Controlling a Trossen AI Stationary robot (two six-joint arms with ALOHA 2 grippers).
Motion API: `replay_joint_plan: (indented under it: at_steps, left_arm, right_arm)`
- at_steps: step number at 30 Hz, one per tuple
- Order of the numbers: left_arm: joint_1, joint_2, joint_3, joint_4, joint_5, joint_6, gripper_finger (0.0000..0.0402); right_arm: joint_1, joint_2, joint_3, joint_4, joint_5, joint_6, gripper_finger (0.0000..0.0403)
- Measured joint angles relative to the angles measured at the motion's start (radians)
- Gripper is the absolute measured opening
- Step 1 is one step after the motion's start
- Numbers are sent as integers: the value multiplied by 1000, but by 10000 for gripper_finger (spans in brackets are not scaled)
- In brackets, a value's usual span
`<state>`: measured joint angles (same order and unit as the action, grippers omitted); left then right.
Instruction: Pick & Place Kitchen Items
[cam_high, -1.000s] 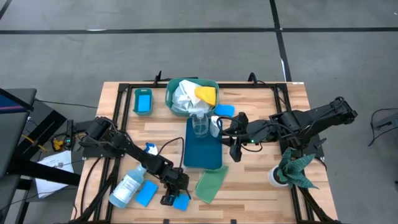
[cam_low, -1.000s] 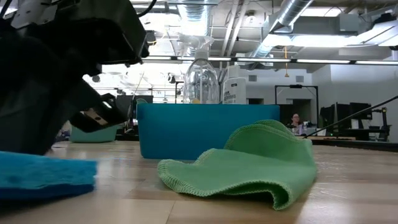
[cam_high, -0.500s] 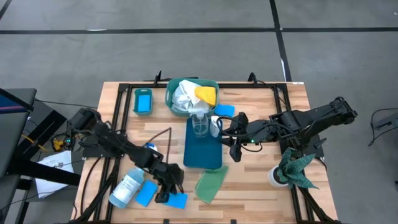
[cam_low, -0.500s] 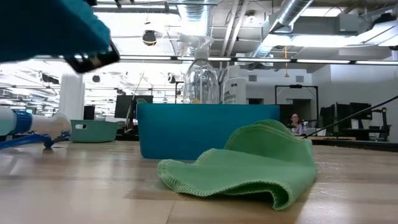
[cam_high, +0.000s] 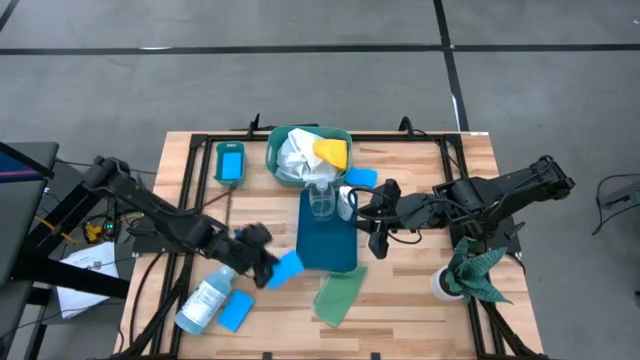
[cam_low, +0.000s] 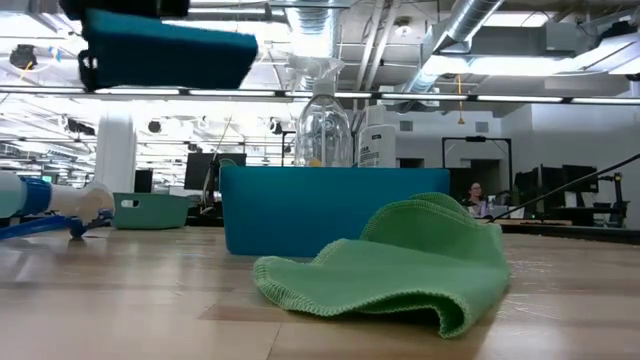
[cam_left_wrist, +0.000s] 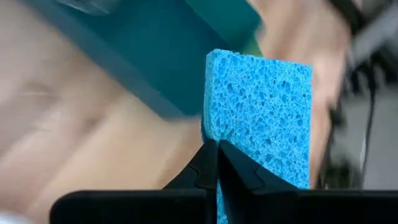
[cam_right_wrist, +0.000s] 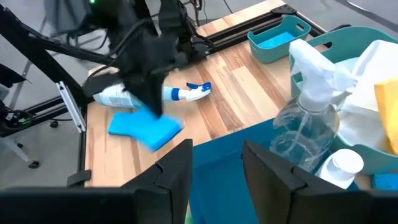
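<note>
My left gripper (cam_high: 272, 270) is shut on a small blue sponge (cam_high: 289, 266), which hangs in the air just left of the teal tray (cam_high: 325, 250); the low view shows the sponge (cam_low: 165, 58) high above the table. A clear spray bottle (cam_high: 322, 198) and a white bottle (cam_high: 347, 200) stand upright in the tray. A light-green cloth (cam_high: 338, 296) lies crumpled on the table near the tray's near end. My right gripper (cam_right_wrist: 217, 165) hovers open over the tray's right side with nothing between its fingers. My left gripper pinches the sponge's near end (cam_left_wrist: 214, 134) between its two fingers, close to one corner. The fingers (cam_left_wrist: 233, 168) slant down from the table's left side. The rest of the sponge (cam_left_wrist: 261, 112) sticks out beyond the fingertips, lifted clear of the table.
A blue-trigger spray bottle (cam_high: 207, 298) lies on the table at the near left beside another blue sponge (cam_high: 235, 312). A green basket (cam_high: 308, 152) with white and yellow cloths, a small blue container (cam_high: 230, 162) and a sponge (cam_high: 360, 177) sit at the far side. A dark green rag (cam_high: 475, 270) hangs at the right edge.
My left gripper has risen from the table near its near edge and gone toward the far edge and the teal tray, rolling its wrist. The blue sponge has come up with it, lifted clear of the table and turned about.
</note>
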<state>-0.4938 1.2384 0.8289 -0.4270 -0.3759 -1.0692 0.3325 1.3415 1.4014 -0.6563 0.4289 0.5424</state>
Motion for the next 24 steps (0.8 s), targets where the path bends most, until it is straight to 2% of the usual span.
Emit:
replay_joint_plan:
  at_steps: [5,9,17,24]
  left_arm:
    - [4,-139,-104,-12,-280,-247,0]
    - [21,-220,-162,-42,-435,-353,0]
    - [184,-300,-171,-120,-455,-347,0]
    - [440,-368,-171,-144,-360,-217,0]
  right_arm:
    - [0,0,0,-2,16,4,132]
    - [-1,0,0,-4,18,8,132]
    - [-21,0,0,-9,17,8,132]
    - [-35,0,0,-10,16,8,132]
